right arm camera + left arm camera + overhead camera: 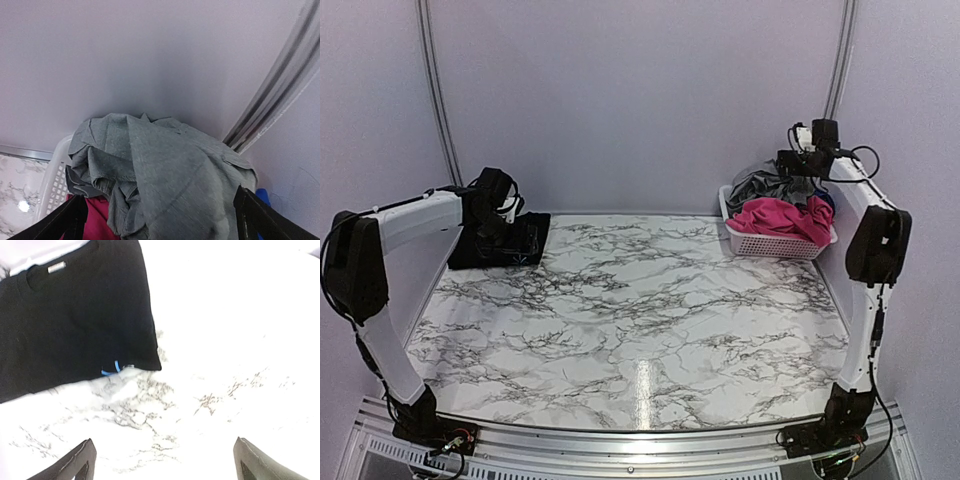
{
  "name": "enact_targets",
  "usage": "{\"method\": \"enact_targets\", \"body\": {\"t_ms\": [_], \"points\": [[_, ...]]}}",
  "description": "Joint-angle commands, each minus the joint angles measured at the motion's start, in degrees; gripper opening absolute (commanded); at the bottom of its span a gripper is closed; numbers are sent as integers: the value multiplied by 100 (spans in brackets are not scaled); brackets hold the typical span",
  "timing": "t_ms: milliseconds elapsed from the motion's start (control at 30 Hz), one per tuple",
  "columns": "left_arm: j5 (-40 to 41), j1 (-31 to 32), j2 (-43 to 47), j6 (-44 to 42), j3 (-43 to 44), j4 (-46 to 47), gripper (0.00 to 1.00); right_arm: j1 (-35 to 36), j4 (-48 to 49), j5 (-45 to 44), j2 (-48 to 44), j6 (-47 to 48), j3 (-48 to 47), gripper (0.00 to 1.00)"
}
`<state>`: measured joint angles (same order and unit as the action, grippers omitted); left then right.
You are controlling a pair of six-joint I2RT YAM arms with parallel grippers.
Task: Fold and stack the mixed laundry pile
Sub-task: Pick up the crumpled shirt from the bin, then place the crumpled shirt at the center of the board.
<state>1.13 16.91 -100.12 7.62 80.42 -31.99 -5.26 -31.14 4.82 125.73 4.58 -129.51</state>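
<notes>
Laundry pile [775, 215] half-buried in basket [775, 246]; L tool [164, 450] & R tool [160, 200] spread wide.

Nothing legible anywhere. The flat black cloth garment [75, 325] at the white marble-patterned table's [150, 410] far left corner bears a small pale tag [56, 267] by its collar, too blurred to read.
</notes>
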Motion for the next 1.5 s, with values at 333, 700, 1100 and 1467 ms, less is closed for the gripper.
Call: {"method": "enact_targets", "body": {"t_ms": [333, 700, 1100, 1467], "points": [[-348, 23, 425, 477, -73, -67, 99, 819, 938, -1549, 981, 658, -1154, 4], [-361, 22, 669, 623, -29, 6, 99, 842, 2507, -574, -433, -598, -1139, 0], [-64, 17, 1416, 1133, -518, 439, 99, 856, 4512, 1205, -920, -3639, -1578, 0], [230, -40, 2454, 1826, -1204, 1145, 99, 2849, 4775, 2062, -1425, -4482, -1555, 0]]}}
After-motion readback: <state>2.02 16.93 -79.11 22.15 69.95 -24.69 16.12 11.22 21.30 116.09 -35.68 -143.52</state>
